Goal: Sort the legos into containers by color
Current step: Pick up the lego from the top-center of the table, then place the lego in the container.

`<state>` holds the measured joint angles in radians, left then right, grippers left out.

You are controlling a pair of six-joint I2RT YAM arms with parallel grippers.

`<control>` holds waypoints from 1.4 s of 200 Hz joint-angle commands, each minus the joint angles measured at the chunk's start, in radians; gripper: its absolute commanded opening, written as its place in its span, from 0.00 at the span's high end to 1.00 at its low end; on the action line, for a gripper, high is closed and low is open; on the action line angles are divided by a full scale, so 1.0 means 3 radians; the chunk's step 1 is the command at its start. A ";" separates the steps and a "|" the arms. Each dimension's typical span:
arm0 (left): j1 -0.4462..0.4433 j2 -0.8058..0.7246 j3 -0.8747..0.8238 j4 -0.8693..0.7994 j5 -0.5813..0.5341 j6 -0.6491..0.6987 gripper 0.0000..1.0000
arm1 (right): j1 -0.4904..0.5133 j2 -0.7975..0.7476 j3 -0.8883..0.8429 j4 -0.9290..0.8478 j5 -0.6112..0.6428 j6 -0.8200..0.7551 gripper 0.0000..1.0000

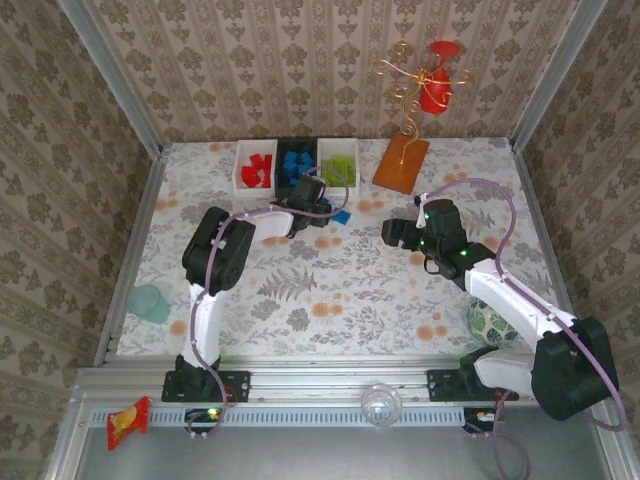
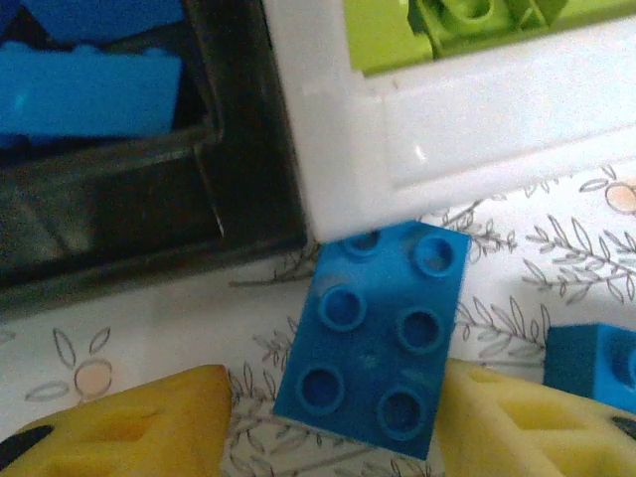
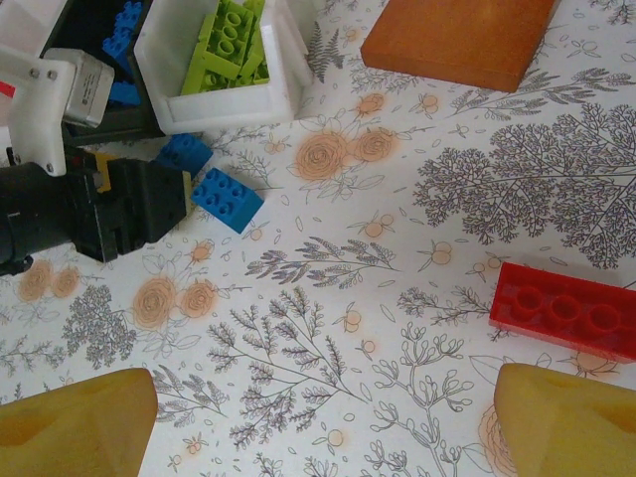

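While left fingers (image 2: 129, 427) loosely flank a blue brick (image 2: 373, 338), right fingers (image 3: 70, 427) gape.

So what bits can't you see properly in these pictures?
- Left wrist view: the far-right blue brick is cut off by the right edge.
- Right wrist view: the red brick runs off the right edge.
- Top view: the left arm covers the black bin's front; its bricks are too small to count.

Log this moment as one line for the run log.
Left tool open, straddling blue brick on table by black bin | right tool open over table near red brick | sorting unfinished
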<state>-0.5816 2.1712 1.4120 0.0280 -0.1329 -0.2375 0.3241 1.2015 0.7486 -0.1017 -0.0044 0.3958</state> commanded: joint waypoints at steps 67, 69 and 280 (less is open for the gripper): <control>0.0047 0.0259 0.0271 -0.0350 0.0254 0.0117 0.54 | -0.0025 0.0007 -0.0041 0.0069 0.0004 0.0023 0.11; 0.0047 0.0258 0.0266 -0.0343 0.0254 0.0117 0.55 | -0.0023 0.0005 -0.0044 0.0068 0.0004 0.0022 0.11; 0.0597 -0.0156 0.0677 -0.0448 0.0238 0.0175 0.60 | -0.0033 -0.0067 -0.0061 0.0075 -0.0040 0.0057 0.11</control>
<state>-0.4324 2.0480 1.5085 -0.0319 -0.0895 -0.2070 0.3183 1.2015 0.7441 -0.0959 -0.0074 0.3992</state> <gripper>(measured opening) 0.389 0.892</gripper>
